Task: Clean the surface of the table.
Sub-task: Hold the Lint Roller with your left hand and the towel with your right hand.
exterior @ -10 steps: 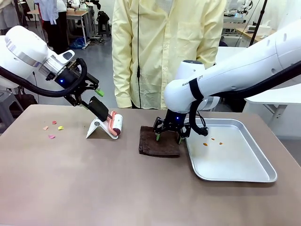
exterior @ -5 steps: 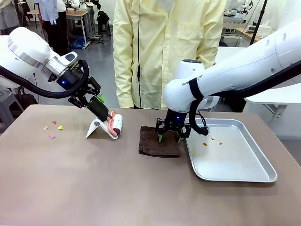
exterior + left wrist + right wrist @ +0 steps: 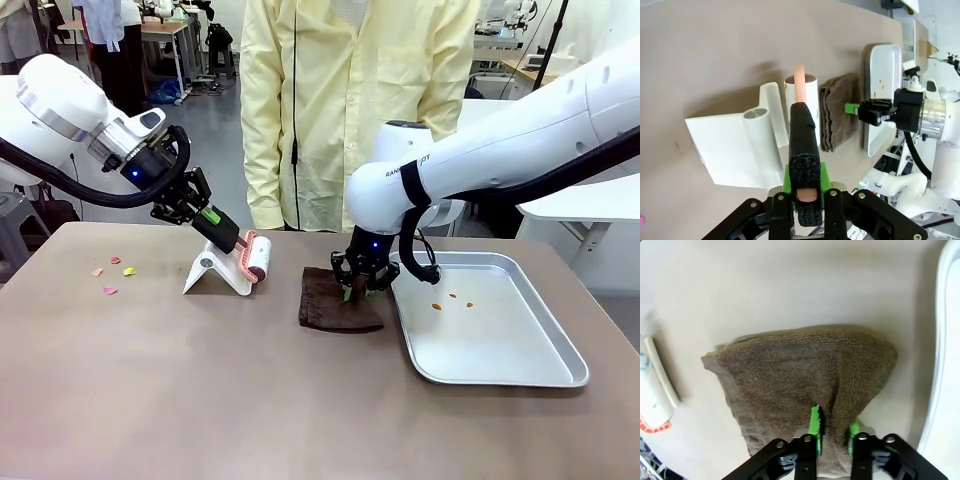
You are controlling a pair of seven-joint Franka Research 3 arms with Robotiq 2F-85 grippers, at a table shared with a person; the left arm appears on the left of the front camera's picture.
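Note:
The taupe-brown table [image 3: 250,400] carries a few small coloured scraps [image 3: 110,276] near its left end. A lint roller [image 3: 256,259] rests on a white stand [image 3: 212,273]. My left gripper [image 3: 207,216] is shut on the roller's black foam handle [image 3: 802,132], seen end-on in the left wrist view with the gripper [image 3: 805,194] around it. A folded brown cloth [image 3: 335,311] lies at mid-table. My right gripper [image 3: 358,288] is shut on its far right corner, and the cloth [image 3: 790,375] bunches up between the green pads [image 3: 815,425].
A steel tray [image 3: 520,375] sits right of the cloth, with a few orange scraps [image 3: 452,298] inside. A person in a pale yellow coat [image 3: 350,110] stands at the far edge. The tray rim [image 3: 945,365] is close beside my right gripper.
Both grippers went from open to shut: the left onto the roller handle, the right onto the cloth's corner, which now puckers upward. The roller tilted slightly on its stand.

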